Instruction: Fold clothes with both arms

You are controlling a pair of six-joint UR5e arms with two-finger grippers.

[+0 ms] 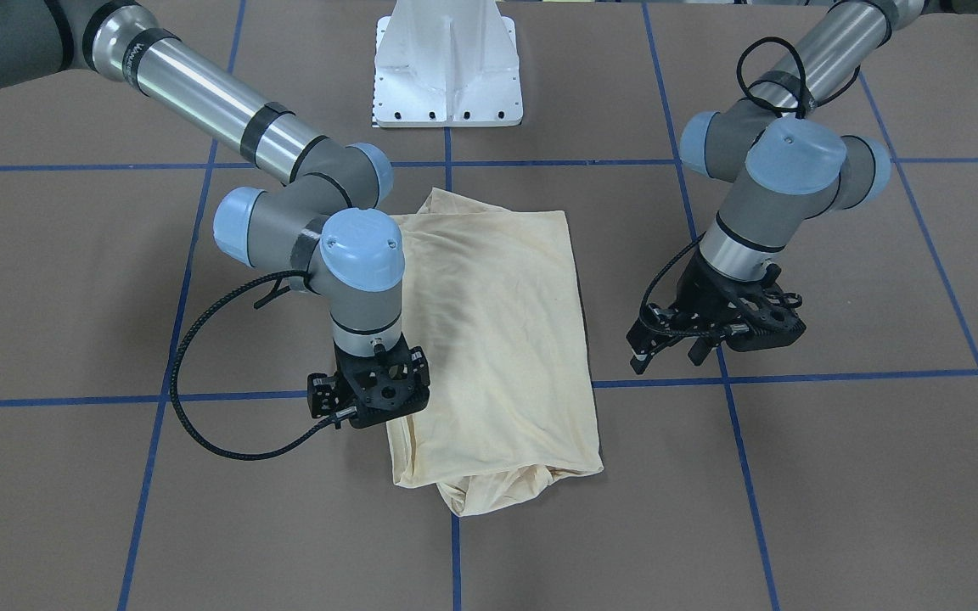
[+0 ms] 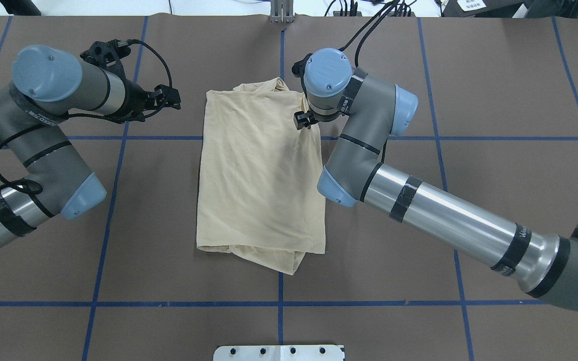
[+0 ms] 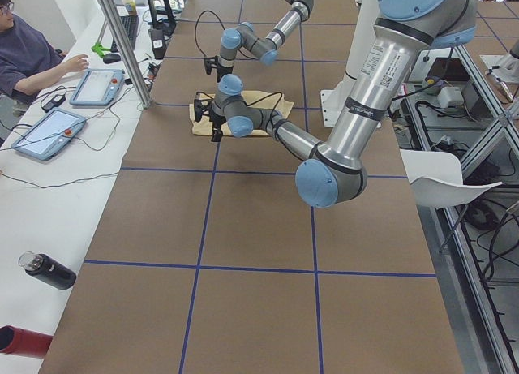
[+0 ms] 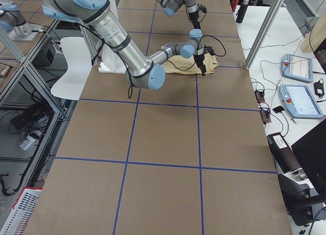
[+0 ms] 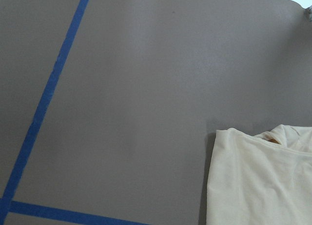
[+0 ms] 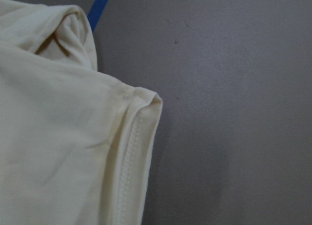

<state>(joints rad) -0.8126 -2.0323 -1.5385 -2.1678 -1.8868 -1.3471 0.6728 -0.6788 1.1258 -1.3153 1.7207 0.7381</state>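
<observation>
The clothes [image 1: 497, 339] are one pale cream shirt folded into a long rectangle at the table's middle [image 2: 259, 175], with bunched cloth sticking out at both short ends. My right gripper [image 1: 370, 395] points straight down over the shirt's far corner on the robot's right. Its fingers are hidden under the wrist. The right wrist view shows that hemmed corner [image 6: 141, 117] lying flat, with nothing pinching it. My left gripper [image 1: 667, 352] hovers tilted beside the shirt's other long edge, fingers apart and empty [image 2: 168, 98]. The left wrist view shows only a shirt corner [image 5: 258, 186] and bare table.
The white pedestal base [image 1: 446, 76] stands at the robot's side of the table. Blue tape lines [image 2: 279, 303] grid the brown tabletop. A person [image 3: 24, 49] sits at a side bench with tablets [image 3: 97, 86] and a dark bottle [image 3: 49, 270].
</observation>
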